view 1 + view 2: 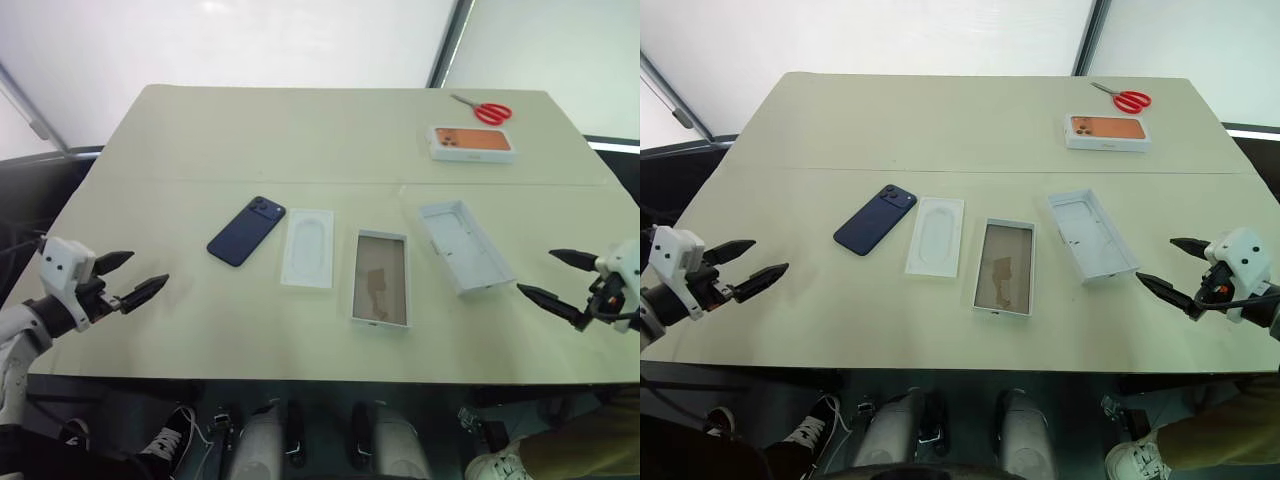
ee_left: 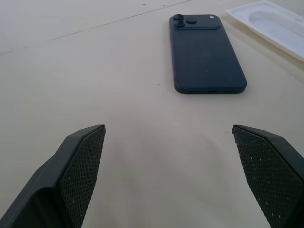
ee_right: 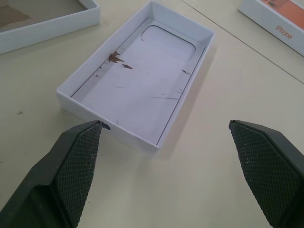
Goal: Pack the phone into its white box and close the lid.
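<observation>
Table [image 1: 300, 130], pale, spans most of the frame. Nothing packed yet.

Across the middle, left to right: phone [image 1: 246, 230], insert tray [image 1: 308, 247], box [image 1: 381, 277], lid [image 1: 465, 245].

Lid lies inside-up, right of centre, angled. Box open, tan floor showing, centre frame. Phone left of centre, back up, camera cluster at its far end, just beside the tray and apart from the box.

Orange-printed box [image 1: 472, 143] and scissors [image 1: 482, 108] upper right, close together.

Left gripper [image 1: 125, 280] at lower left edge, jaws spread, empty. Right gripper [image 1: 560, 277] at lower right edge, jaws spread, empty, facing the lid.

Key relation: phone lies up and right of the left jaws, its long axis running away from them, near short end facing them. Left arm is clearly the nearer.
</observation>
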`<move>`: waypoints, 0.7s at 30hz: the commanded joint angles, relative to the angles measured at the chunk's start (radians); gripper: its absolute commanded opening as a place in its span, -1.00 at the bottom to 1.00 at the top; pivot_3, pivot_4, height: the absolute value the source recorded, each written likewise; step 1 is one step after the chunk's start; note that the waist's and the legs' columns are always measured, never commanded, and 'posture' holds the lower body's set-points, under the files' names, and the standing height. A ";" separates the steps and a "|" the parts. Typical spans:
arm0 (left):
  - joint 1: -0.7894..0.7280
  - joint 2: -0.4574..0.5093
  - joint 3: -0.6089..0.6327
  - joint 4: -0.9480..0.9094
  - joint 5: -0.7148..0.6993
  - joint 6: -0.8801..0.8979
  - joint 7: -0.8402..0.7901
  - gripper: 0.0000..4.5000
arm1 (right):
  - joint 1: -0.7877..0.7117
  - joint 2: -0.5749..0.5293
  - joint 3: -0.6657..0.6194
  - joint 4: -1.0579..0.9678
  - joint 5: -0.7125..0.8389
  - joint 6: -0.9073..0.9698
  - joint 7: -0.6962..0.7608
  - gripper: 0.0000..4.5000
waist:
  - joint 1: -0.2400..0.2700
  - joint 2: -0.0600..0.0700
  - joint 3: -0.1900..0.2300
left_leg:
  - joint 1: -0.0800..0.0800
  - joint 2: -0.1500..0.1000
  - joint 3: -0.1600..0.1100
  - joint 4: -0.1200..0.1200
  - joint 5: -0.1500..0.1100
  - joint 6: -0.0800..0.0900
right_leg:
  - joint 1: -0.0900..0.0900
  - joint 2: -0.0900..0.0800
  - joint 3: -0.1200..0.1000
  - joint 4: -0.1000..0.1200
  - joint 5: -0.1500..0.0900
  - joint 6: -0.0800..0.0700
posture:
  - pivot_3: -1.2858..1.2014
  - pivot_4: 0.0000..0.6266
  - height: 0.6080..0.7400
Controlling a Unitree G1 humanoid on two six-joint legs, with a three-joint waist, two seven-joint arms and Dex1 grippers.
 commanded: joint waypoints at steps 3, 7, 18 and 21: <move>-0.018 0.012 0.034 -0.022 -0.004 -0.021 0.011 0.99 | -0.012 -0.024 -0.041 -0.004 0.010 -0.017 -0.002 1.00 | 0.001 0.000 0.000 | 0.000 0.000 0.000 0.000 0.000 0.000 | 0.000 0.000 0.000 0.000 0.000 0.000 | 0.03 -0.52 0.96; -0.029 0.020 0.013 -0.027 0.006 -0.011 0.017 0.99 | -0.040 -0.022 -0.029 -0.007 0.012 -0.009 -0.009 1.00 | 0.000 0.000 0.000 | 0.000 0.000 0.000 0.000 0.000 0.000 | 0.000 0.000 0.000 0.000 0.000 0.000 | 0.03 -0.52 0.96; -0.041 0.019 0.012 -0.042 0.008 -0.003 0.016 0.99 | -0.084 -0.022 -0.002 0.021 -0.005 -0.020 -0.006 1.00 | 0.000 0.000 0.000 | 0.000 0.000 0.000 0.000 0.000 0.000 | 0.000 0.000 0.000 0.000 0.000 0.000 | 0.03 -0.52 0.96; -0.055 0.019 0.006 -0.049 0.007 0.004 0.023 0.99 | -0.106 -0.016 0.012 0.021 -0.008 -0.017 -0.009 1.00 | 0.000 0.000 0.000 | 0.000 0.000 0.000 0.000 0.000 0.000 | 0.000 0.000 0.000 0.000 0.000 0.000 | 0.03 -0.52 0.96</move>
